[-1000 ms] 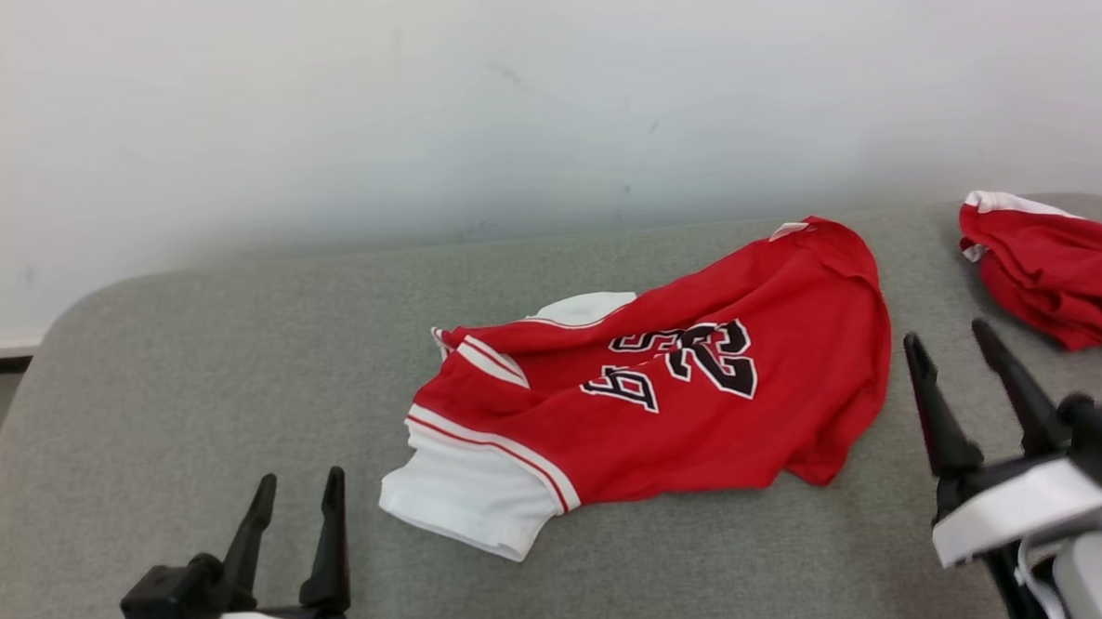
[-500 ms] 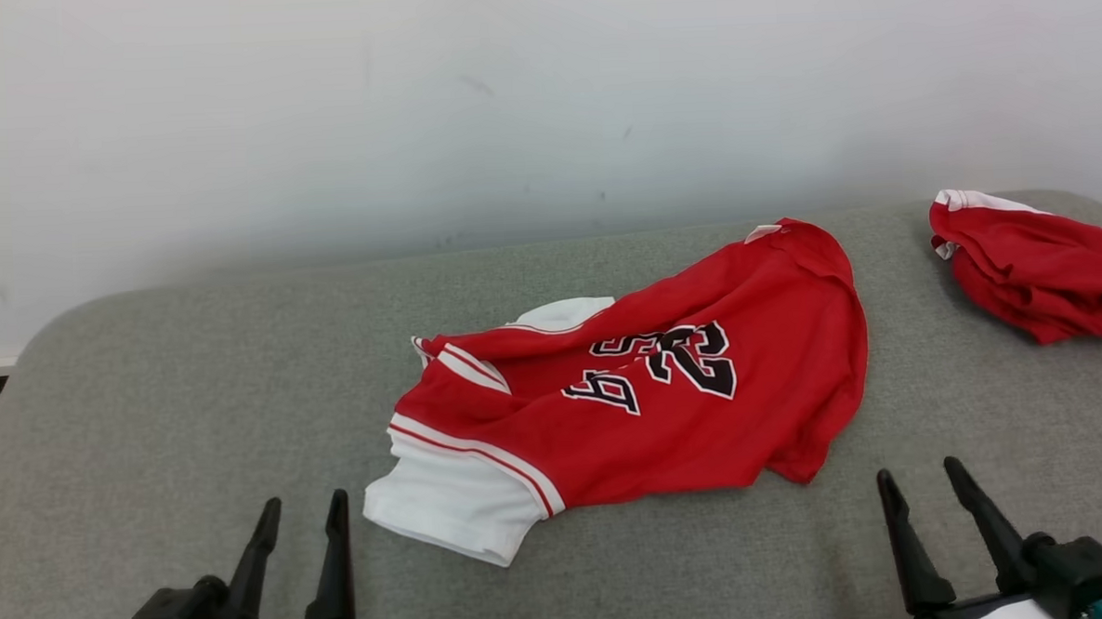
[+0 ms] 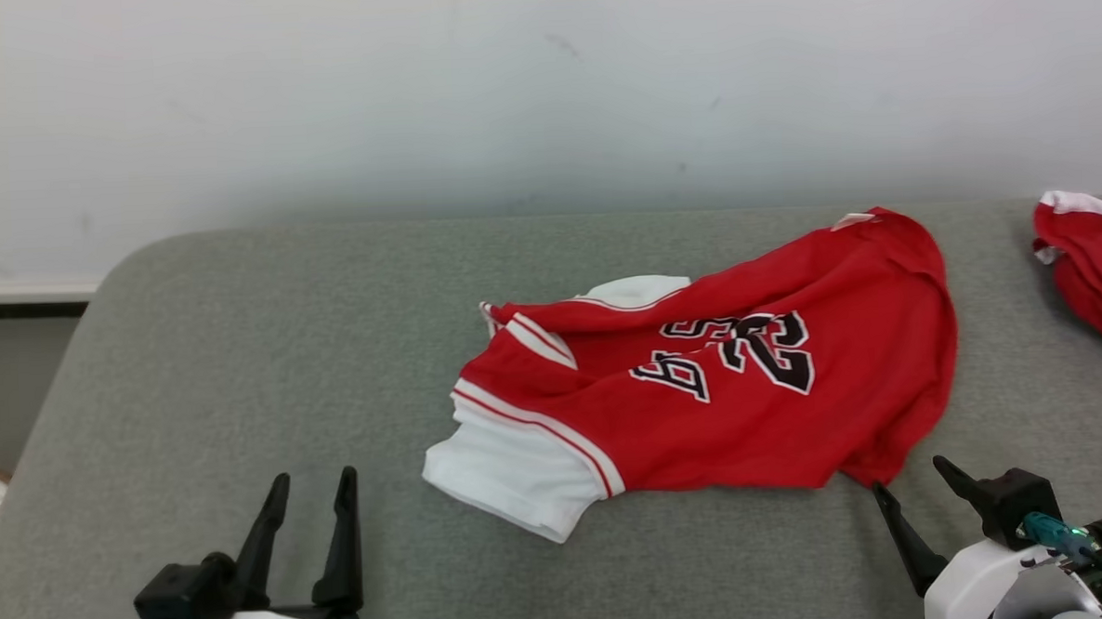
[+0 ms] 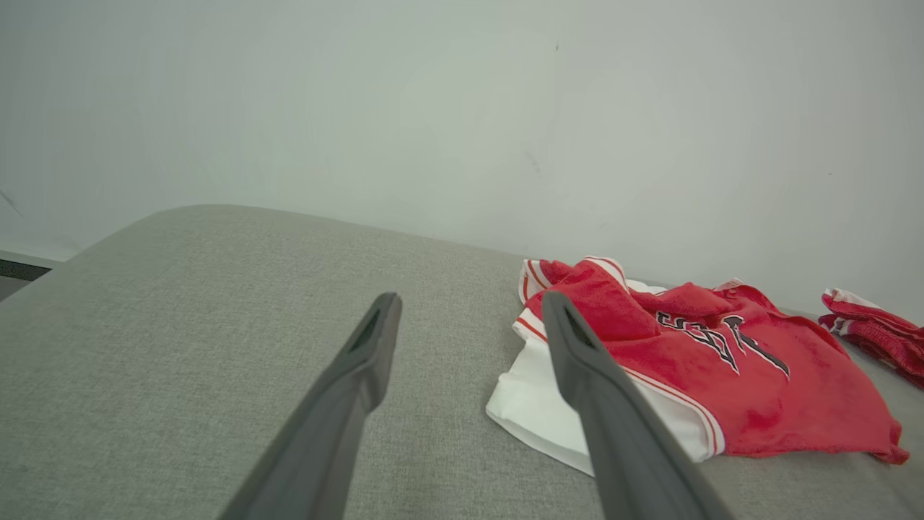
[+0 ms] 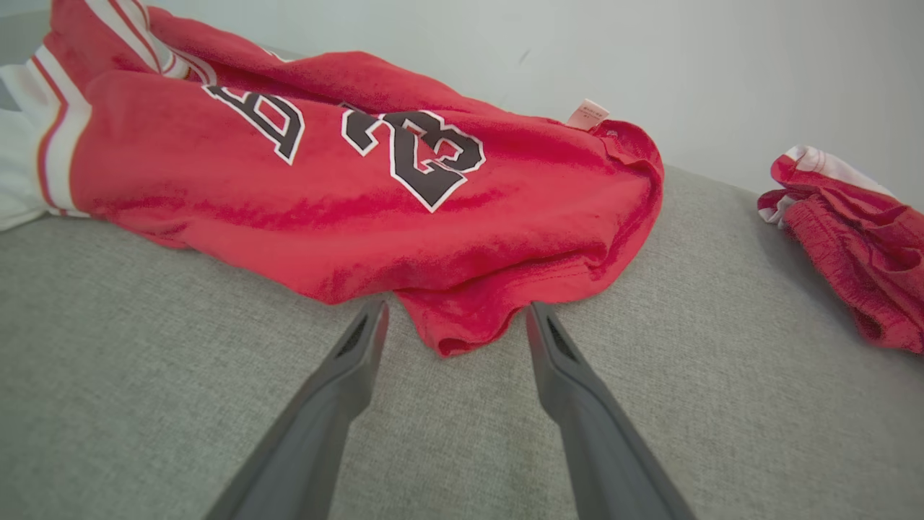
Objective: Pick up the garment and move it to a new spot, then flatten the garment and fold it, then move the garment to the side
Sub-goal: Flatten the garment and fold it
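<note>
The garment [image 3: 704, 396] is a red jersey with white sleeve trim and black numbers, lying rumpled on the grey cushion [image 3: 237, 360]. It also appears in the left wrist view [image 4: 693, 361] and the right wrist view [image 5: 346, 180]. My left gripper [image 3: 313, 484] stands open at the lower left, well short of the white sleeve, nothing between its fingers. My right gripper [image 3: 910, 475] is open at the lower right. In the right wrist view its fingertips [image 5: 455, 312] flank the jersey's near red corner [image 5: 462, 325] without closing on it.
A second red and white garment [image 3: 1093, 267] lies bunched at the cushion's far right edge, also visible in the right wrist view [image 5: 852, 245]. A pale wall [image 3: 504, 88] rises directly behind the cushion. Bare grey cushion stretches to the left of the jersey.
The head camera has swung left, shifting the scene rightward. My right gripper has dropped low and come to the jersey's near right corner. The left gripper is unchanged and the jersey lies as before.
</note>
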